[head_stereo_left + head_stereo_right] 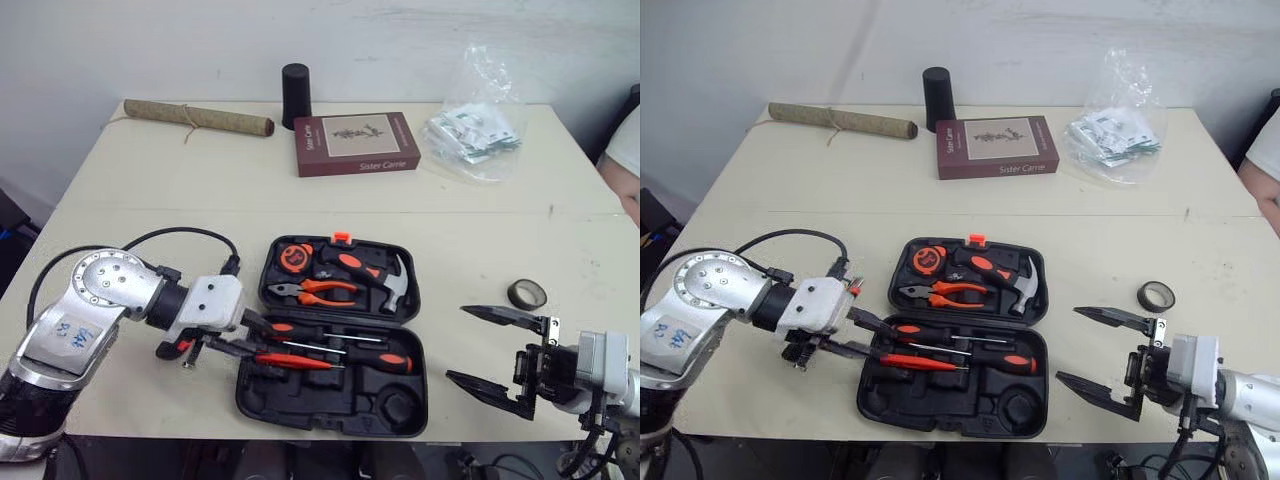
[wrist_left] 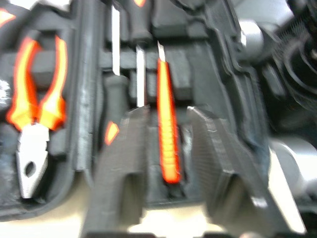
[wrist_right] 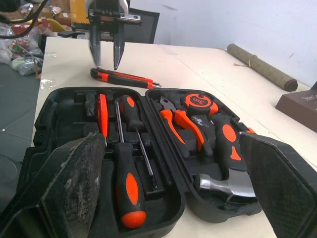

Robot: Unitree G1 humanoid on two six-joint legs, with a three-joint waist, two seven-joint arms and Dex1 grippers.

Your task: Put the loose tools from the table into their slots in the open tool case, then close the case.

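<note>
— Black plastic is seen at the middle of the table (image 1: 200, 200): the tool case (image 1: 300, 400) is laid open, with its lid half farther from the robot. What is held in the lid?
— 3 tools are seated there: an orange tape measure (image 1: 295, 257), orange-handled pliers (image 1: 312, 290) and a hammer (image 1: 378, 278).
— And in the near half?
— 2 black-and-orange screwdrivers (image 1: 390, 362) are laid side by side, handles at opposite ends. An orange tester pen (image 1: 295, 361) is laid in the slot on the robot's side of them.
— How is the left gripper (image 1: 262, 338) placed?
— It is reached over the case's left edge. Its fingers (image 2: 124, 163) are spread, 1 on each side of the tester pen. A gap is seen on both sides, so nothing is gripped.
— Is any tool seen outside the case?
— 1 black-and-orange tool (image 3: 124, 78) is seen on the table just beside the case's left side, below the left gripper's body. It is a utility knife.
— And the right gripper (image 1: 458, 343)?
— It is held above the table to the right of the case, jaws spread wide, with nothing between them. A roll of black tape (image 1: 527, 293) is seen on the table near it.
— What is set at the far side?
— A black cylinder (image 1: 296, 95), a maroon book (image 1: 357, 143), a brown rolled bundle (image 1: 198, 118) and a clear plastic bag (image 1: 475, 130) are lined up there.
</note>
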